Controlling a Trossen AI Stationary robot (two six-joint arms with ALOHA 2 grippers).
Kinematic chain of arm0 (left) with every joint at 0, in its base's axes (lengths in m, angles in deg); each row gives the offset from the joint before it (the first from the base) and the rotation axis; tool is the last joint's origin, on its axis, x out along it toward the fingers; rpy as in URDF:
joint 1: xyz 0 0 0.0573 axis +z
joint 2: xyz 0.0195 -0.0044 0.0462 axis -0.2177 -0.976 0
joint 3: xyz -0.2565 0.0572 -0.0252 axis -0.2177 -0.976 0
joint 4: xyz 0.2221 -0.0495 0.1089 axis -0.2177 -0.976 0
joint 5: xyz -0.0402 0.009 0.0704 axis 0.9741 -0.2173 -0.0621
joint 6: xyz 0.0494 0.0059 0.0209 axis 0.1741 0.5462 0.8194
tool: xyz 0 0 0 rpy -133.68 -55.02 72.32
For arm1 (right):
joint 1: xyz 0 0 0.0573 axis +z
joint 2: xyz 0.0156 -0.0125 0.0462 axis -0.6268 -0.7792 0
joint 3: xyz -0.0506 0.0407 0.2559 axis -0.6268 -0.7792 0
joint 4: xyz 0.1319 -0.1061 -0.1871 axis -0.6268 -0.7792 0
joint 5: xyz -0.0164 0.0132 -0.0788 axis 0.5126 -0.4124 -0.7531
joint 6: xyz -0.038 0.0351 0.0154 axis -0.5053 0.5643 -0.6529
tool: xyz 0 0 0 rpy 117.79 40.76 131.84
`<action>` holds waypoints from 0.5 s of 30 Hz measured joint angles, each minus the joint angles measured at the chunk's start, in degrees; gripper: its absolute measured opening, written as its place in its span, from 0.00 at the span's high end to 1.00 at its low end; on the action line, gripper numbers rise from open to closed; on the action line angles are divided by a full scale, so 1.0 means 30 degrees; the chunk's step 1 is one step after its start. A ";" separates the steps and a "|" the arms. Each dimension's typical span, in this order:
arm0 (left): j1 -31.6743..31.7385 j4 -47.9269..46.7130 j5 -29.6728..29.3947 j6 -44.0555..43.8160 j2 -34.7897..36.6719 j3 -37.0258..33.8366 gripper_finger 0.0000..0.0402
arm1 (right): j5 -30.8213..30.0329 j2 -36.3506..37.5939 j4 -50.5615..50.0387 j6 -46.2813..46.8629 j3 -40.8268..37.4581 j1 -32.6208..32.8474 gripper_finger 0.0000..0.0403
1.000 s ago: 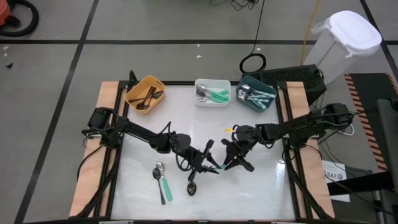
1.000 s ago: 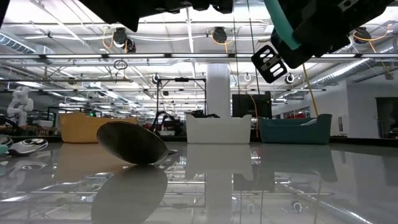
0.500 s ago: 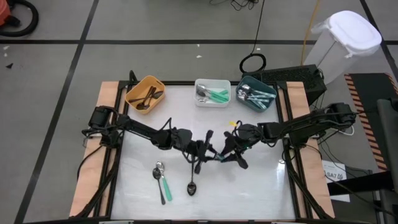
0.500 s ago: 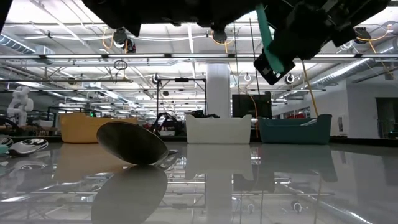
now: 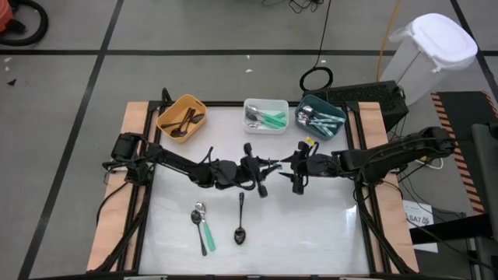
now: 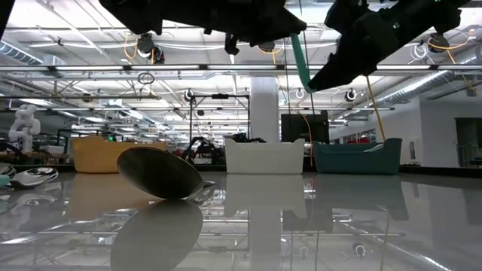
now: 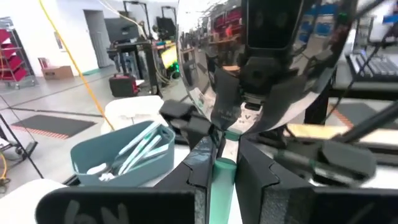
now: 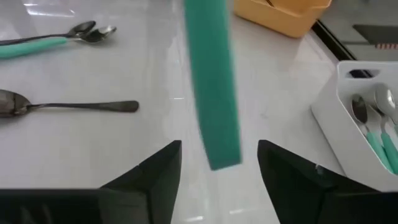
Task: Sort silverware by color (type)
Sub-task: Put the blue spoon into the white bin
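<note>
Left gripper [image 5: 262,166] pinches a mint-handled spoon [image 8: 212,87], handle toward three o'clock between the spread right gripper [image 5: 298,169].

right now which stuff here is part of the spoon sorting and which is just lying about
Job:
- mint-green-handled spoon held by left gripper; right gripper open beside it
- black-handled spoon and two spoons on the white table
- orange bin, white bin, teal bin

Lying about:
- white lidded container
- black cable loop
</note>
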 joint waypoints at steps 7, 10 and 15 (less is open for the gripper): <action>-0.0227 0.0403 -0.0030 -0.0455 0.0000 0.0007 0.90 | 0.0001 -0.0538 0.0625 -0.0580 0.0003 0.0018 0.49; -0.0362 0.0508 -0.0030 -0.0521 0.0000 0.0007 0.90 | 0.0005 -0.0793 0.0599 -0.0907 0.0000 0.0018 0.49; -0.0389 0.0501 -0.0030 -0.1001 0.0000 0.0007 0.90 | 0.0066 -0.0874 0.1783 -0.0976 0.0000 0.0018 0.52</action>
